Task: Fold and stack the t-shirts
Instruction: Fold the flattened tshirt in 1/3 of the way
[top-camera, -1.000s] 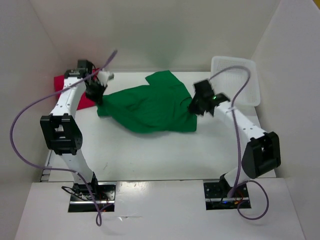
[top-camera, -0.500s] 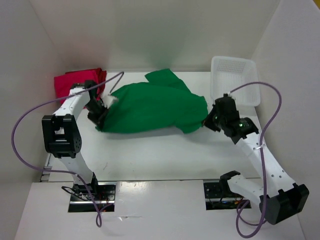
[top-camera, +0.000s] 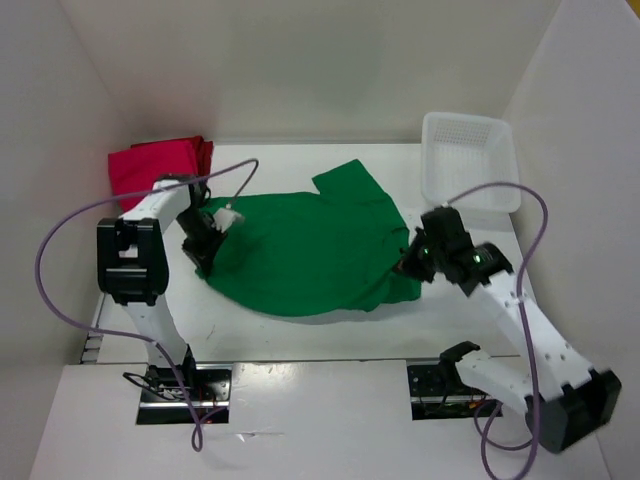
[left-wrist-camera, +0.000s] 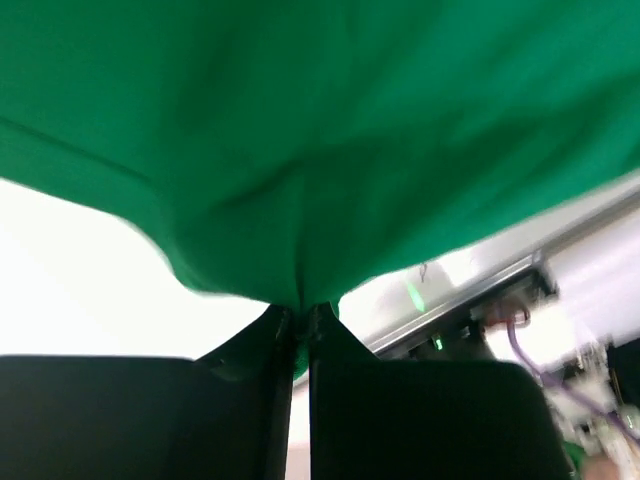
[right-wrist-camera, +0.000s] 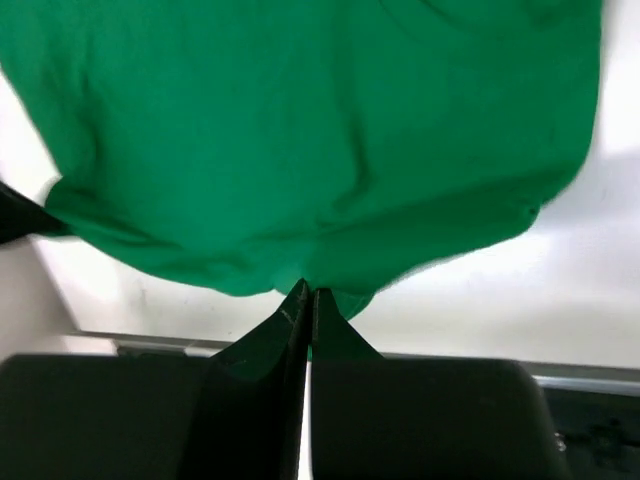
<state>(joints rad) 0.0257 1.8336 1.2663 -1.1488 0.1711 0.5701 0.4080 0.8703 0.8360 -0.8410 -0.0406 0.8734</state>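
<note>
The green t-shirt (top-camera: 310, 250) lies spread across the middle of the table, stretched between both grippers. My left gripper (top-camera: 205, 255) is shut on its left edge; in the left wrist view the jaws (left-wrist-camera: 302, 308) pinch a fold of the green cloth (left-wrist-camera: 330, 130). My right gripper (top-camera: 408, 262) is shut on the shirt's right edge, and the right wrist view shows its tips (right-wrist-camera: 308, 292) closed on the green hem (right-wrist-camera: 320, 130). A pile of red t-shirts (top-camera: 150, 165) sits at the back left corner, partly behind the left arm.
A white perforated basket (top-camera: 470, 160) stands at the back right, just beyond the right arm. White walls close in the table on the left, back and right. A purple cable loops over each arm.
Both grippers have pulled the green shirt toward the near side and lowered it; it now lies flatter and wider. The right arm has swung outward to the right.
</note>
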